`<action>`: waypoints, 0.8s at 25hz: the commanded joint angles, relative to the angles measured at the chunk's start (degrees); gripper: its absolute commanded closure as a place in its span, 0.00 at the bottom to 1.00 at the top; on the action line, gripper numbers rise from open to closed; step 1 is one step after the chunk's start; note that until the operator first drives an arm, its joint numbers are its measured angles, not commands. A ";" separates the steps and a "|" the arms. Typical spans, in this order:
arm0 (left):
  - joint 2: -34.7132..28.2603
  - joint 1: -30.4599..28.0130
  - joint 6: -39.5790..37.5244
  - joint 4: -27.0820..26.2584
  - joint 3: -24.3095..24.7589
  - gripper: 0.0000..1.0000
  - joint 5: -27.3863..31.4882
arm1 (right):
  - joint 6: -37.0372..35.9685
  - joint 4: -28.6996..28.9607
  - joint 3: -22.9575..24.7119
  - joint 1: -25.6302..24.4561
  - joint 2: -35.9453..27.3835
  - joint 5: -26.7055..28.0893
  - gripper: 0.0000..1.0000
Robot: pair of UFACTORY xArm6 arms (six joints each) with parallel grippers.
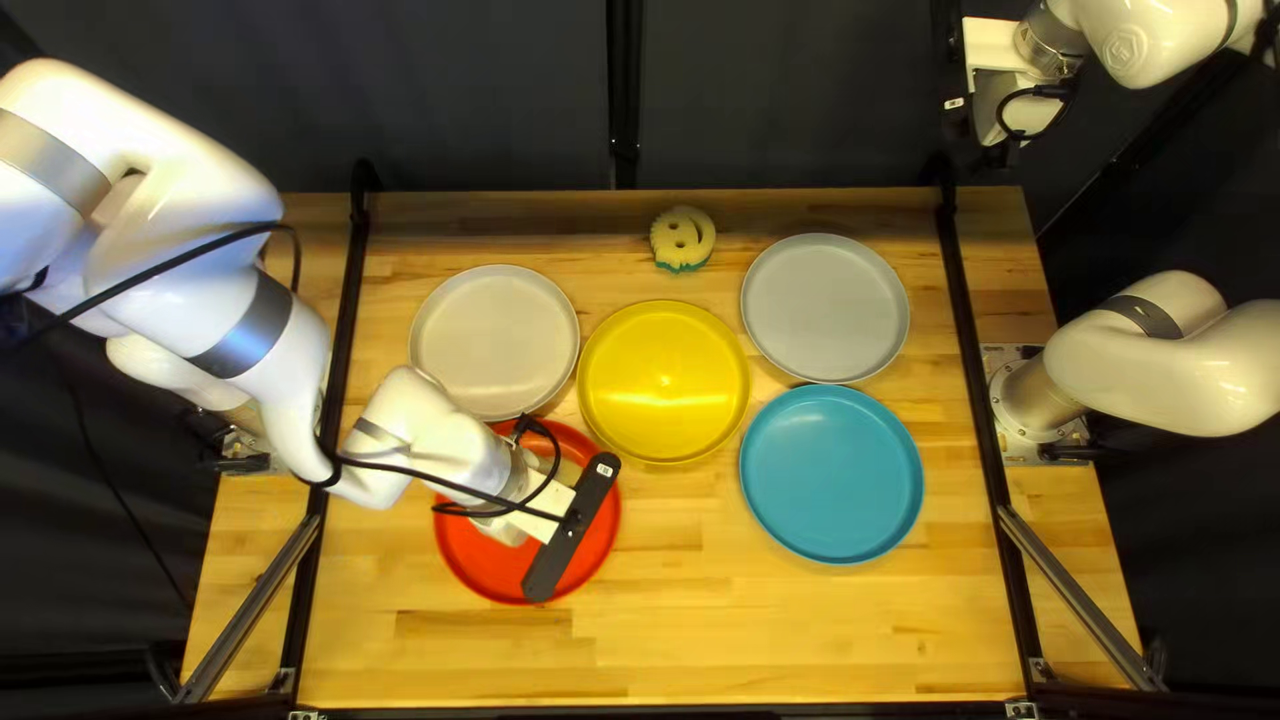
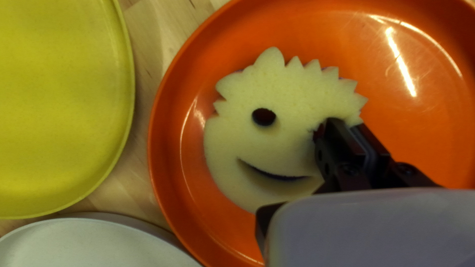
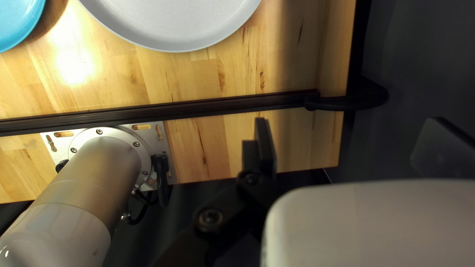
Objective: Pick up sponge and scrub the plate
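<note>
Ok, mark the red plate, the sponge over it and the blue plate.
Red plate [image 2: 169, 99], left wrist view: on its raised rim.
Sponge [image 2: 271, 143], left wrist view: between eye hole and mouth.
Blue plate [image 1: 832, 475], top left view: middle of its face.

Clock centred on the yellow plate [image 1: 664, 382], 12 toward the table's far edge. Widest run of bare wood [image 1: 720, 614]: 5 to 6 o'clock. Tight elsewhere: white plate [image 1: 495, 343] at 9, grey plate [image 1: 826, 308] at 2, blue plate [image 1: 831, 475] at 4 (its rim all but meets the yellow). Loose sponge [image 1: 683, 238] at 12 narrows the far lane. Red plate [image 1: 596, 536], 7 to 8: roofed by left arm [image 1: 427, 434] and left gripper [image 1: 571, 527], closed on a face-shaped sponge [image 2: 282, 143]. 2 side rails, 9 [image 1: 343, 314] and 3 [image 1: 971, 320], edge the plates' area. Right gripper [image 1: 994, 67], fingers apart, sits high past the 1-to-2 corner.
</note>
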 commanded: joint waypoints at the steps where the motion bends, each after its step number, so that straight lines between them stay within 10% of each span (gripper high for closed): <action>1: 1.98 -2.77 -3.05 1.12 -2.77 1.00 0.65 | 0.00 0.00 0.00 0.00 0.00 0.00 0.00; 9: 3.25 -6.77 -7.22 2.66 -5.14 1.00 1.83 | 0.00 0.00 0.00 0.00 0.00 0.00 0.00; 20: -0.84 1.85 6.16 -4.91 3.08 1.00 -1.79 | 0.00 0.00 0.00 0.00 0.00 0.00 0.00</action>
